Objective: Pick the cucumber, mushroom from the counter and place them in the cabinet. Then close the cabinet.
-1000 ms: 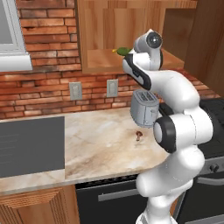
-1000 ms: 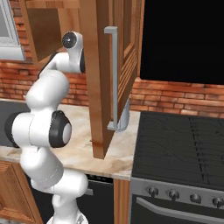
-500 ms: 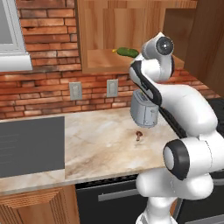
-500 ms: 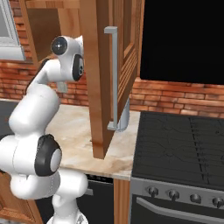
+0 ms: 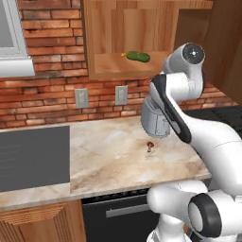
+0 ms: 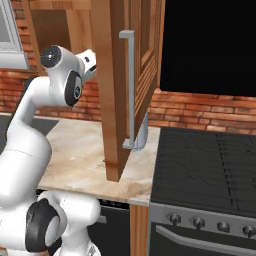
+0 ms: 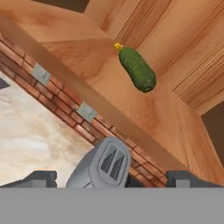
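The cucumber (image 7: 138, 69) lies on the cabinet (image 5: 113, 71) floor, at twelve o'clock from the spread, empty claw (image 7: 109, 178). The mushroom (image 5: 149, 146) stands on the counter (image 5: 108, 156) beside the toaster (image 5: 155, 120); reaching down, the claw could probably knock it over.

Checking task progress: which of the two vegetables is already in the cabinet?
The cucumber: green, lying on the open cabinet shelf. The small brown mushroom sits on the counter in front of the toaster.
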